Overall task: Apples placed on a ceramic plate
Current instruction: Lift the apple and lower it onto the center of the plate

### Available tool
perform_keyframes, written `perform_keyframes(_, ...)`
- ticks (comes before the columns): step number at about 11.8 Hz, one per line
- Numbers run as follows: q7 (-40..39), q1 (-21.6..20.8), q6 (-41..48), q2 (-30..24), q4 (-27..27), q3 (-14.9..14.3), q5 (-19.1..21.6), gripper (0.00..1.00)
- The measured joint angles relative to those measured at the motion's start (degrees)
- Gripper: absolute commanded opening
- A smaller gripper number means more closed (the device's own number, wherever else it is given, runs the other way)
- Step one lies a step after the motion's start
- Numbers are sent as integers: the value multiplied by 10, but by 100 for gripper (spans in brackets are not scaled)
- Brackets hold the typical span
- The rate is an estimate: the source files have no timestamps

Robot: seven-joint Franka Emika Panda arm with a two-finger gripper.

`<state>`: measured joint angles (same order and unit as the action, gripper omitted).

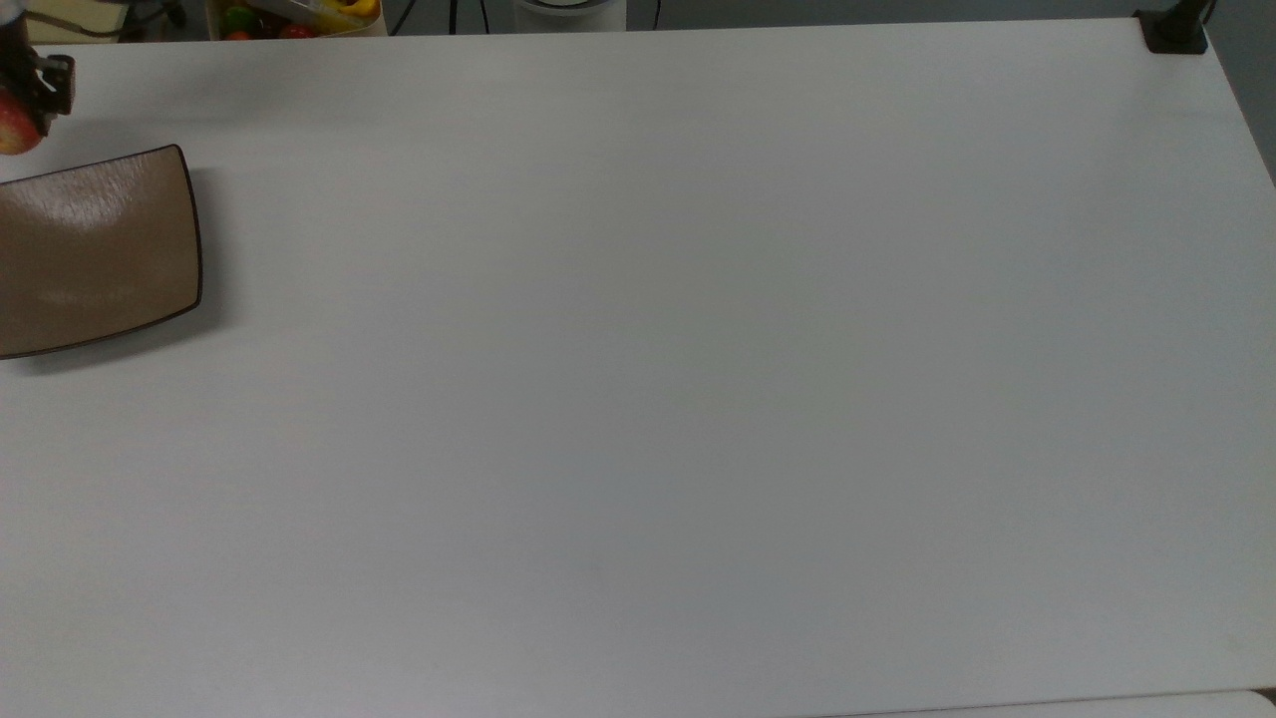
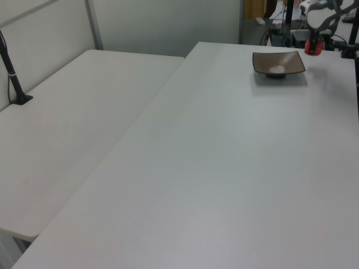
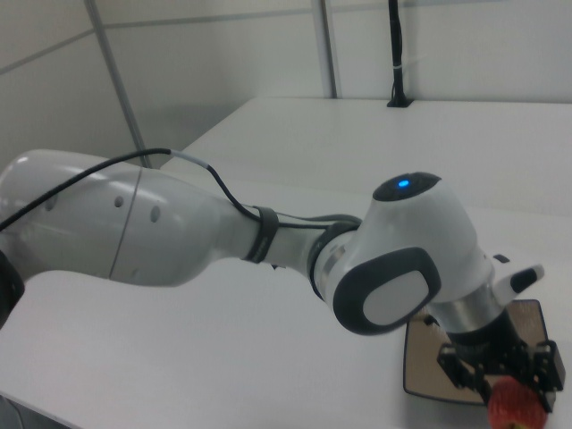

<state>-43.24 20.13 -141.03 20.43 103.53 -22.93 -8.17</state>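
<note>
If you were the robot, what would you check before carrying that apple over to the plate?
1. Apple gripped by the gripper: ok.
2. Apple lifted off the table: ok, judging by the left view.
3. Plate bare, ready to receive: ok.
4. Apple above the plate: not ok, it hangs beside the edge.
5. Path to the plate free of obstacles: ok.
6. Grip firm enough for the carry: cannot tell.

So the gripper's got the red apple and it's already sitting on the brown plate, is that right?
Not quite. The gripper does hold the red apple, but the apple is in the air beside the brown plate, not on it. The left view shows the plate bare.
</note>
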Motion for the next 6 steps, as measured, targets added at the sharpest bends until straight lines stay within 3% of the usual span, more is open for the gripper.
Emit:
perform_keyframes(2,0,1,3,-12,-14,14,62,69)
perform_keyframes(3,0,0,3,-10,-25,18,89,74)
perform_keyframes(4,0,-1,4,-6,-34,21,111,100)
perform_keyframes(6,5,-14,4,7,-51,25,142,100)
